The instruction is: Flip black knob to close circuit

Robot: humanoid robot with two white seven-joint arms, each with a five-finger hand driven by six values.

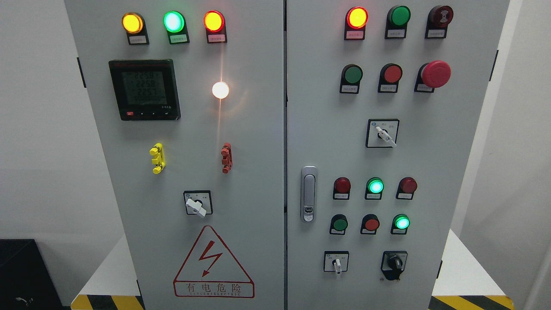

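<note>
A plain pale wall (38, 129) stands behind a grey cabinet (254, 181) with 2 doors, showing on both sides of it. On the right the wall (525, 150) is slightly darker, with a faint slanting seam. The cabinet sits on a white platform (107, 271) that juts out on either side. 2 strips of yellow-and-black hazard tape (107, 302) run along the platform's front edge, 1 at each bottom corner. A black box (21, 275) stands low against the left wall, just beside the platform. The room's light is soft and even.
</note>
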